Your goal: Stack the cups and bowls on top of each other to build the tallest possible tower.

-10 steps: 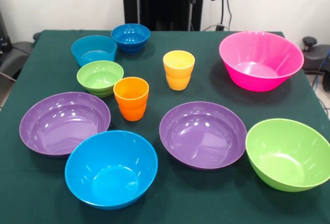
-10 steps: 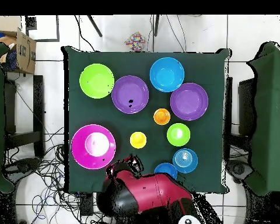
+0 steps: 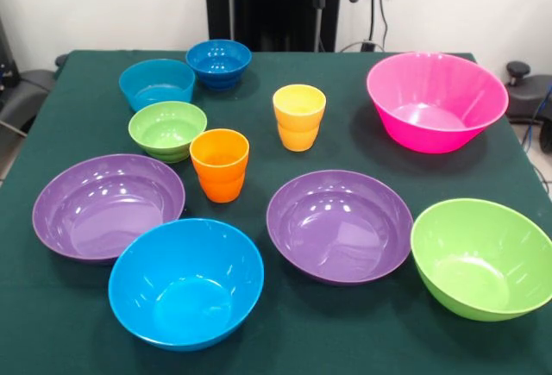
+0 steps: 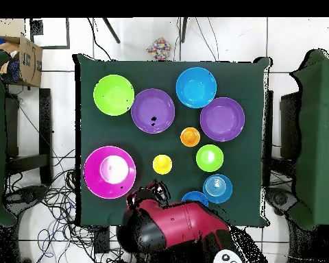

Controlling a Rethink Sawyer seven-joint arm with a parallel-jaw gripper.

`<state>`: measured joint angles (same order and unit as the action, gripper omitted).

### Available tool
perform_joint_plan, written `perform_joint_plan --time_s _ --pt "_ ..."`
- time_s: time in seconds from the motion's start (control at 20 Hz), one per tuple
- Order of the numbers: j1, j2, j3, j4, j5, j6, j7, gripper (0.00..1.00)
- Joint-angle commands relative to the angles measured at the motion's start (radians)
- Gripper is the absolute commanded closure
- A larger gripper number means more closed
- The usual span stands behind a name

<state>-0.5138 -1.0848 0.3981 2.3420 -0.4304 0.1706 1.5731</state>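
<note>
Red-and-black robot arm, seen from above

The arm [image 4: 177,229] is a bulky rounded casing, glossy crimson on top with black at its joints and ends; a small white-grey round part [image 4: 227,258] sits at its lower right; in the front view a black pedestal [image 3: 274,0] carries dark cables.

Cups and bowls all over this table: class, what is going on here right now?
Nothing is being handled. The orange cup and yellow cup stand apart on the green table, with eight bowls spread around them, among them the pink bowl and small green bowl. Nothing is stacked. The red arm sits at the table's edge; its open gripper shows.
</note>
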Motion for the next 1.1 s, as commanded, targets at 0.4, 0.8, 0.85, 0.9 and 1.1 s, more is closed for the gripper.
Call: perform_joint_plan --time_s 0.4,0.8,0.85,0.9,1.1 --pt "-0.106 0.077 0.173 -0.129 -0.068 0.148 -0.108 0.00" --pt "-0.115 0.022 0.274 -0.245 -0.006 0.349 -0.162 0.00" --pt "-0.105 0.016 0.277 -0.271 -0.004 0.380 -0.162 0.00" --pt "-0.098 0.019 0.277 -0.294 -0.007 0.401 -0.158 0.00" --pt "-0.079 0.011 0.281 -0.380 -0.007 0.502 -0.146 0.00"
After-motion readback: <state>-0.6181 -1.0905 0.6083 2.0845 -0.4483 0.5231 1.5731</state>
